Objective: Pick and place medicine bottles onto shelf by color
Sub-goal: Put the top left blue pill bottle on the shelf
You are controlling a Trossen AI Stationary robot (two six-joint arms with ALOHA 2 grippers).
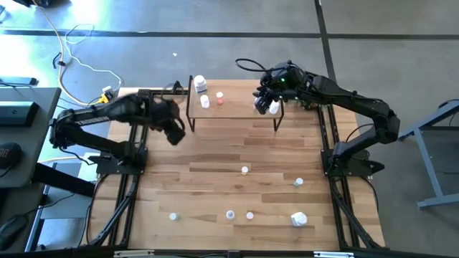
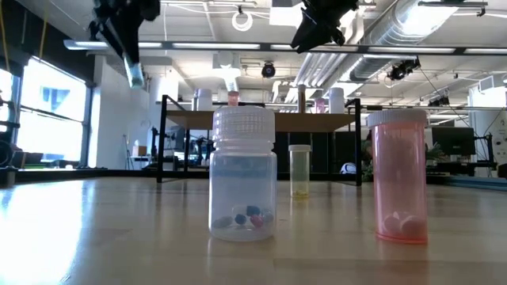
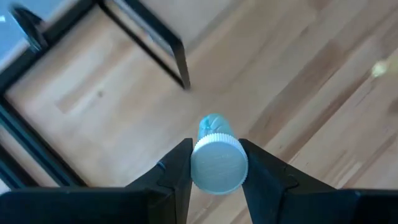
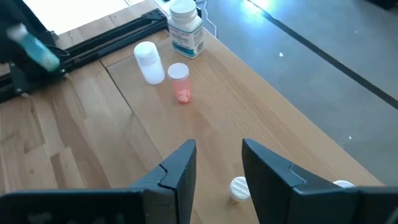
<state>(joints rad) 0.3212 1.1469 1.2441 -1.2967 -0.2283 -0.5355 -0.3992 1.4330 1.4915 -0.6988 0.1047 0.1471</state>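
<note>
My left end effector (image 3: 214, 167) grips a small pale-blue bottle (image 3: 216, 158) with a ribbed white cap, raised above the surface (image 1: 215, 154) beside the shelf (image 1: 237, 115). My right end effector (image 4: 217, 163), fingers parted and empty, hovers over the shelf.

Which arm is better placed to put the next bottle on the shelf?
Left. Its tool already grips a white-capped bottle near the shelf's left end, while the right tool hovers empty over the shelf.
</note>
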